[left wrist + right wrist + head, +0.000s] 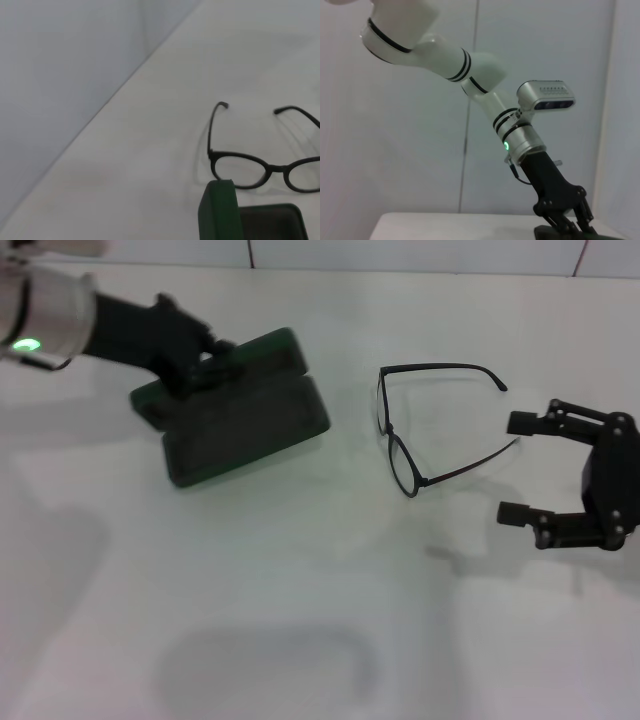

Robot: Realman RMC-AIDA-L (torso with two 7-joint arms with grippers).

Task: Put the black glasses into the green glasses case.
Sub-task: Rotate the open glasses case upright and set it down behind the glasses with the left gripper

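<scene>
No legible text or markings anywhere.

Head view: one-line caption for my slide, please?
Left gripper holds the open green glasses case; right gripper open beside the black glasses.

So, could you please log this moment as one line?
left gripper: on lid of open dark green hard case | right gripper: open, beside thin black-rimmed glasses | white table

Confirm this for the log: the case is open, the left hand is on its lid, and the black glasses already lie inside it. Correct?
Not quite. The black glasses lie on the table beside the green glasses case, not inside it, as the head view shows. The case is open, with the left hand on its lid.
</scene>
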